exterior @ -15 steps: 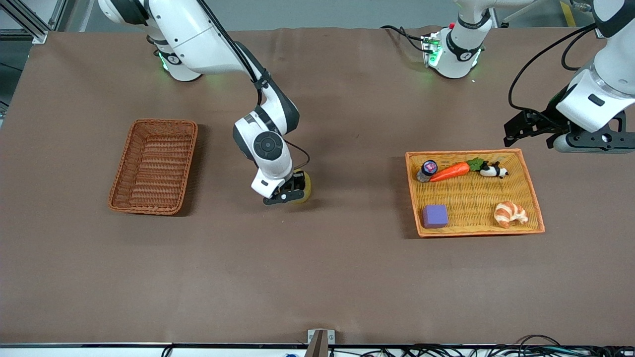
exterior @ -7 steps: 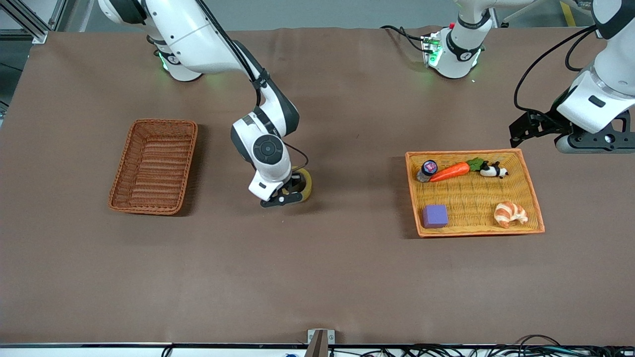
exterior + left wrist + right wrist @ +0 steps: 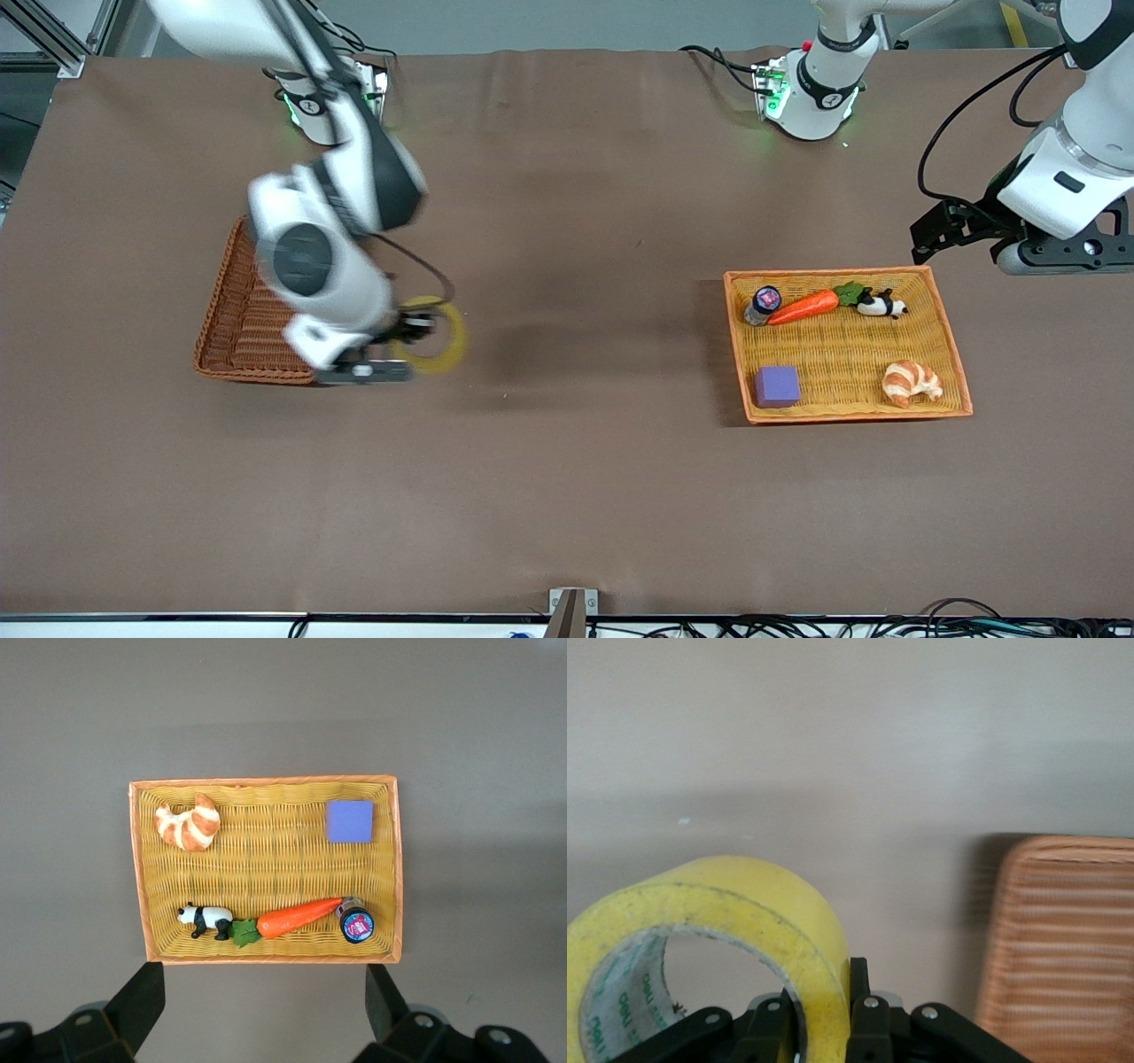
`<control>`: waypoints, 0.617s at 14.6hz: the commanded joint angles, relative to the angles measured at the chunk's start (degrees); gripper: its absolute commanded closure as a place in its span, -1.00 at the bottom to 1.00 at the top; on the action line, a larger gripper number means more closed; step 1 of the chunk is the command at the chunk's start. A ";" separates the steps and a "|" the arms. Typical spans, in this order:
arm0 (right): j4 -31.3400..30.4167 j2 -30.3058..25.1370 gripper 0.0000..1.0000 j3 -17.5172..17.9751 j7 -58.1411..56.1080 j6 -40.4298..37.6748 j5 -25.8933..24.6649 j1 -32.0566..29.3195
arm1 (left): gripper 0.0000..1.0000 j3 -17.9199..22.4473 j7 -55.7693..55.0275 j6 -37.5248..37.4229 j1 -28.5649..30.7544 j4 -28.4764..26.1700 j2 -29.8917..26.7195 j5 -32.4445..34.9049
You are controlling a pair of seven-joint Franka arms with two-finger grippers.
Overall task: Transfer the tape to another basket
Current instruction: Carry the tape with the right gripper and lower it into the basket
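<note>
The yellowish tape (image 3: 440, 341) is a ring gripped through its wall by my right gripper (image 3: 409, 337), which holds it up in the air over the table just beside the reddish-brown basket (image 3: 241, 306). In the right wrist view the tape (image 3: 709, 943) sits between the fingers (image 3: 864, 1014), and the basket (image 3: 1059, 952) shows beside it. My left gripper (image 3: 961, 232) is open and empty, hanging over the table by the orange tray (image 3: 846, 350); its wrist view looks down on the tray (image 3: 266, 868).
The orange tray holds a carrot (image 3: 802, 306), a panda toy (image 3: 880, 305), a small jar (image 3: 764, 303), a purple block (image 3: 777, 386) and a croissant (image 3: 911, 382). The reddish-brown basket holds nothing that I can see.
My right gripper has lifted the tape off the table's middle and carried it toward the reddish-brown basket. The left arm has barely moved.
</note>
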 commanded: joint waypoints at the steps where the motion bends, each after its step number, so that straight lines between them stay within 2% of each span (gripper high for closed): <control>1: -10.84 -8.30 0.99 1.27 -6.80 1.23 -0.66 -6.70 | -1.00 0.12 0.80 -0.85 0.20 0.23 -0.27 0.50; 3: -17.24 -11.37 0.99 -1.00 -12.26 3.67 -0.75 -8.74 | -1.00 0.21 0.89 -0.85 0.29 1.29 0.43 0.42; 6: -32.00 -16.57 0.99 -4.69 -18.41 16.57 -1.97 -8.92 | -1.00 0.21 0.80 -0.85 0.29 1.20 0.61 0.51; 9: -40.55 -17.81 0.98 -9.97 -24.84 24.86 -2.24 -8.92 | -1.00 0.12 0.72 -0.85 0.21 1.20 0.70 0.51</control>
